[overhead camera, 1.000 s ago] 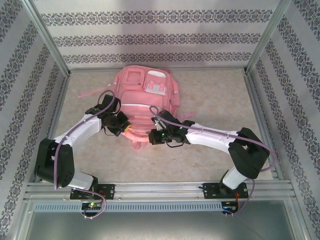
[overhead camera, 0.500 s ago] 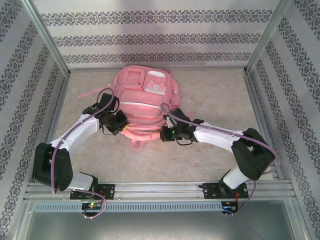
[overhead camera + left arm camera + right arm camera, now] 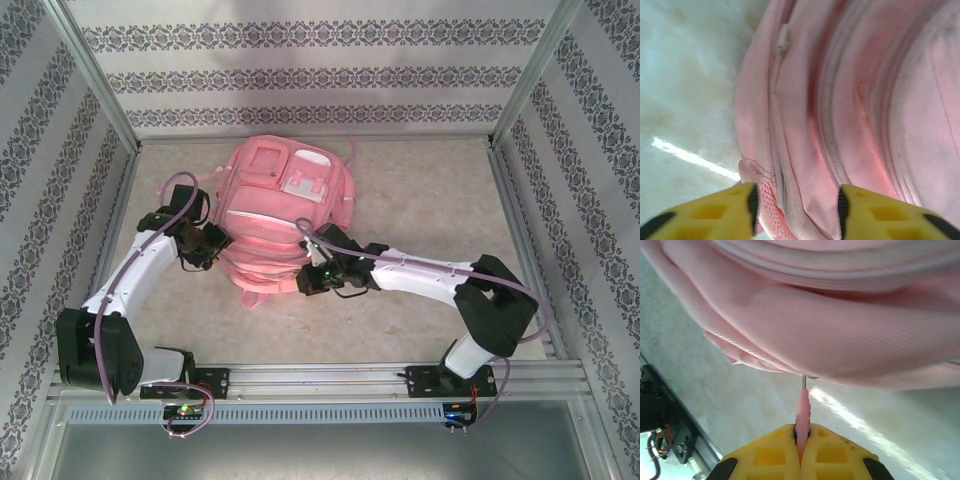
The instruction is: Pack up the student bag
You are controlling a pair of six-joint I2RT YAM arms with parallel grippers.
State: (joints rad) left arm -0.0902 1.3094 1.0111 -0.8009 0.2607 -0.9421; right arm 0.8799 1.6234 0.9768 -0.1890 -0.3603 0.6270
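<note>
Bag [image 3: 290, 205], pink and slumped, lies flat on the table [image 3: 430, 200] toward 12 o'clock, pockets up, with both arms working its near end. The left gripper [image 3: 218, 245] sits at the bag's 8 o'clock side; from the wrist, the left gripper [image 3: 797, 202] has its fingers parted about halfway, a fold of the bag's edge lying loose between them with nothing clamped. The right gripper [image 3: 306, 280] is at the bag's 6 o'clock edge, and its wrist view shows the right gripper [image 3: 801, 432] pressed fully together on a thin pink tab [image 3: 802, 407] that hangs by a small metal link from under the fabric. The bag looks light, soft and floppy: it will likely sag, drag and fold rather than lift as one piece, and the woven cloth should give fair grip. The tab, seams and straps seem the safest holds, while a pinch of loose panel would probably just bunch up. Which zip the tab belongs to is hidden beneath an overhanging fold, the near edge is masked by the grippers from above, and whether the main compartment is open cannot be told.
</note>
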